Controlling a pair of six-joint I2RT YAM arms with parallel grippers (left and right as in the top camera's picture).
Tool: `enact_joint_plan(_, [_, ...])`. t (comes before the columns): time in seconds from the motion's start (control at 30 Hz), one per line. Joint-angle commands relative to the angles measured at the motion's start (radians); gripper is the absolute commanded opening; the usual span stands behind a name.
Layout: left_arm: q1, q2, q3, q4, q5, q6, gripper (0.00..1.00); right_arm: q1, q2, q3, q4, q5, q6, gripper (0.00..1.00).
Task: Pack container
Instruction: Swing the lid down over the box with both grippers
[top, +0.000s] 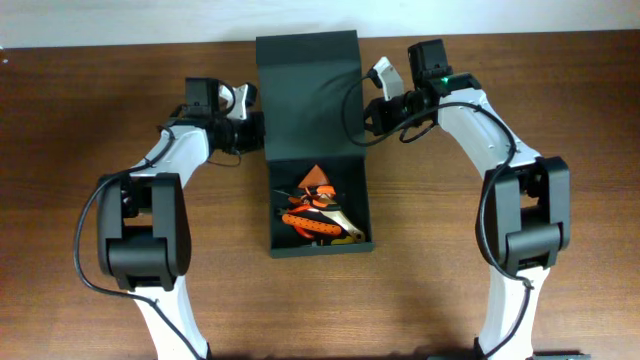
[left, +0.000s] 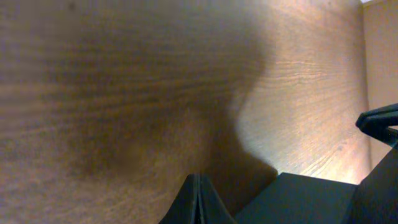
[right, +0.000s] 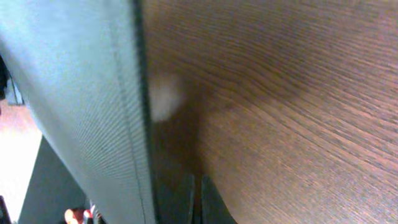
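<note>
The container (top: 283, 205) is a dark green-black box in the middle of the table. Its flap lid (top: 306, 95) is open toward the back. Inside lie several orange and black hand tools (top: 315, 205). My left gripper (top: 260, 131) is shut and empty, its tips against the lid's left edge near the hinge. In the left wrist view the closed fingers (left: 198, 202) sit beside the dark container (left: 298, 199). My right gripper (top: 367, 112) is shut and empty at the lid's right edge. In the right wrist view its fingers (right: 196, 202) stand next to the lid (right: 81, 93).
Brown wooden table (top: 90, 90) all around the box, with a pale wall along its far edge. Both arm bases stand at the near side, left (top: 140, 235) and right (top: 525, 225). A part of the right arm (left: 379, 121) shows in the left wrist view.
</note>
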Motion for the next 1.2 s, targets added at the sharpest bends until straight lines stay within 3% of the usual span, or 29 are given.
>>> enact_joint_plan(0.0, [-0.002,0.001,0.053,0.002,0.09,0.034,0.02,0.055,-0.078,0.012,-0.001,-0.077,-0.037,0.04])
enact_joint_plan(1.17, [0.029,-0.225,0.067,-0.121,0.096,0.076,0.02,0.056,-0.27,0.012,-0.246,0.026,-0.168,0.04])
